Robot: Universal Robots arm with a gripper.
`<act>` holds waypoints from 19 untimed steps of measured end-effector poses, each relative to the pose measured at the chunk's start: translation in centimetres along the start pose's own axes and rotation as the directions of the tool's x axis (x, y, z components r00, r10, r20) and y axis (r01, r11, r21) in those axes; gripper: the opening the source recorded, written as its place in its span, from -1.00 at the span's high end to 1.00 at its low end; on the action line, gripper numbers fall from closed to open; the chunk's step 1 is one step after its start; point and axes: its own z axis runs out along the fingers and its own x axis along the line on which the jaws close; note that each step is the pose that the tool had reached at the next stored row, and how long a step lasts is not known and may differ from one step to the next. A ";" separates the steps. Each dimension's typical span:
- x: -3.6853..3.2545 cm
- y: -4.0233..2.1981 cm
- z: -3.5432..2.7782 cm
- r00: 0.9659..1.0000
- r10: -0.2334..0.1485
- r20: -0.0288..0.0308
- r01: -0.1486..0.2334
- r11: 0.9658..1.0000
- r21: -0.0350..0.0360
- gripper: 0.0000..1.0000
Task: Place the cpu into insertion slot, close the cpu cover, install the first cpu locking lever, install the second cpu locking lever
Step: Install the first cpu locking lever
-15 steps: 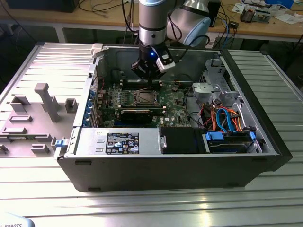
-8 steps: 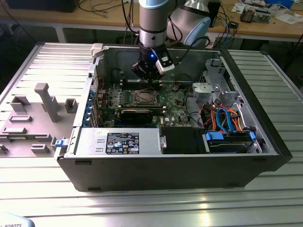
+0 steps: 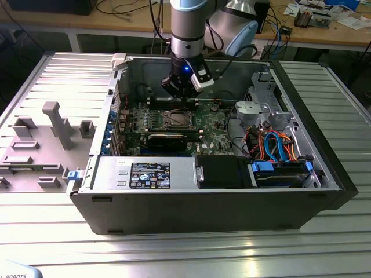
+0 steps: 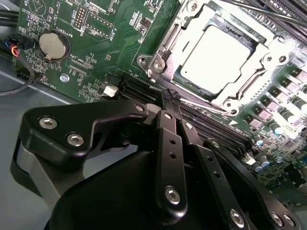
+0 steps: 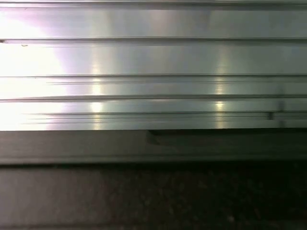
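— Where was the cpu found at that moment?

— It was seen already seated in the insertion slot on the green board, in the second wrist view, with the cpu cover laid flat around it, the shiny top showing through the window.

— And the jaws?

— The gripper was held just beside the socket's edge, its fingers pressed together with nothing between them. A thin wire lever was seen lying along that near edge, close to the tips.

— Which step was judged to be in hand?

— Placing and covering were taken as done; the levers were judged the work in hand. Whether either was latched could not be told. A short, firm push down and under the catch would be called for, without scraping the board.
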 end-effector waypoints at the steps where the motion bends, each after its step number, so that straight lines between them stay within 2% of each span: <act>1: -0.02 0.00 0.03 1.000 0.000 0.000 0.000 1.000 0.000 0.79; 13: -0.20 -0.07 0.62 1.000 0.000 0.000 0.000 1.000 0.000 0.79; 19: -0.22 -0.15 0.66 1.000 0.000 0.000 0.000 1.000 0.000 0.79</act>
